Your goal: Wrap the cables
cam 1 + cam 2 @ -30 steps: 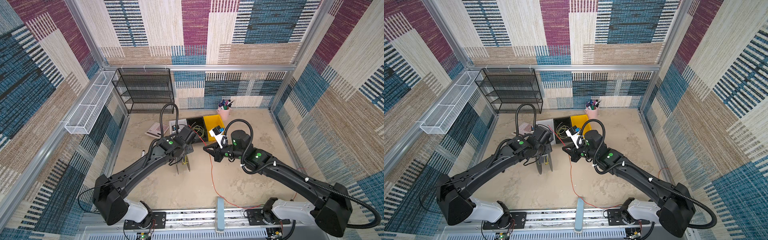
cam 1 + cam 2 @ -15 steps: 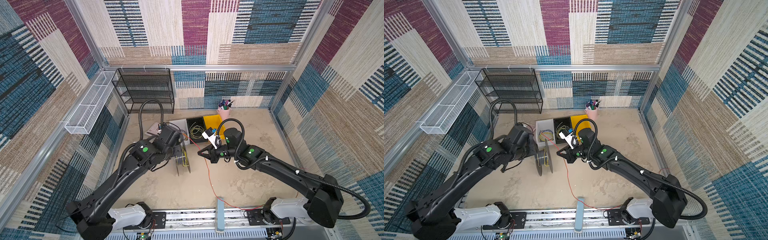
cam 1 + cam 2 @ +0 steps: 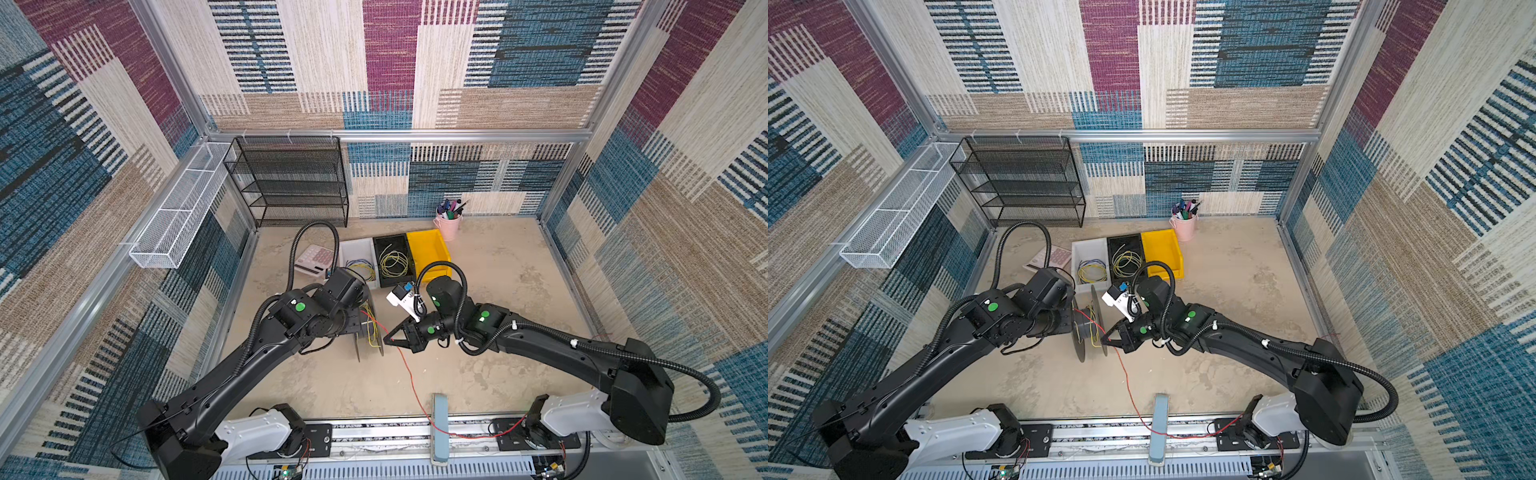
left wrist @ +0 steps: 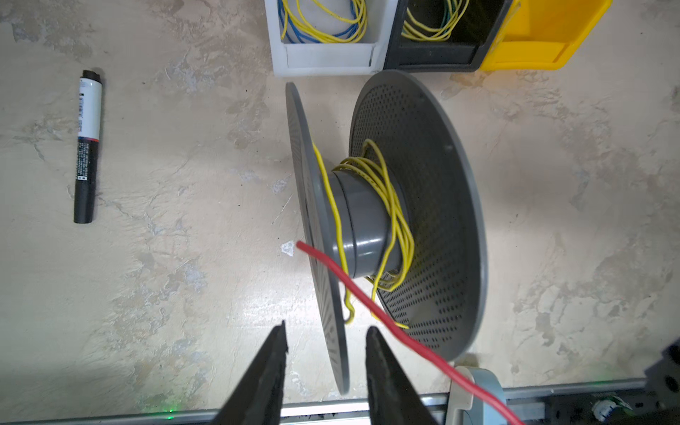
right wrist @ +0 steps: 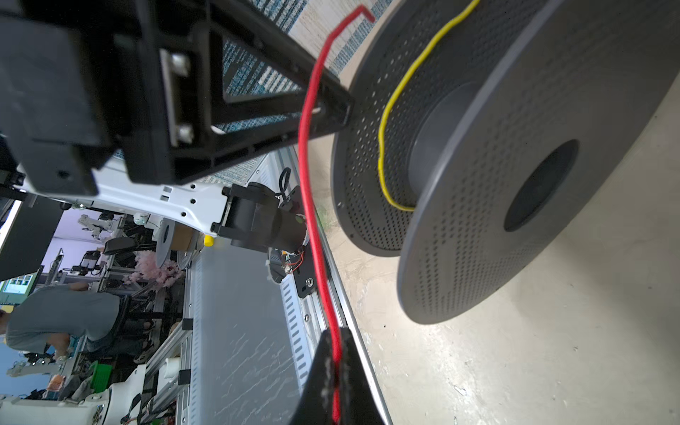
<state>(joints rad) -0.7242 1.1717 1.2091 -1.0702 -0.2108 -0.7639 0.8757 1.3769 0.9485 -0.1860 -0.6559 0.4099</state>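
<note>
Changes, L to R:
- L gripper (image 4: 327,327): 0.5 s ago it was backed off clear of the spool (image 4: 362,220). Now it's back on it, jaws apart w/ the rim of 1 flange between them. Gap shows both sides, so not clamped afaict.
- Spool: has shifted a little toward the front rail. On edge, bins (image 4: 331,60) just behind it. Yellow wire (image 4: 395,220) sits on the hub in a few slack turns.
- Red wire (image 5: 310,220): now bridges over the spool's 2 flanges, tip poking out past the flange on the L-gripper side. From the spool it runs to the R gripper, then over the table to the front rail.
- R gripper (image 5: 336,353): has moved in toward the spool vs 1 s ago, now just beside the other flange. Pinched tight on the red wire.

Meaning: looks like setup for a feed. 0 red turns on the hub. The end lies across the rims, not down in the channel, so imo it needs steering onto the hub before any winding counts. Task barely started.

Text:
- Marker (image 4: 86,147), well apart from the spool: printed label, too blurred to read.
- Calculator (image 3: 316,257), beyond the spool by the bins: no legible brand.
- Nothing readable on the spool or bins.
</note>
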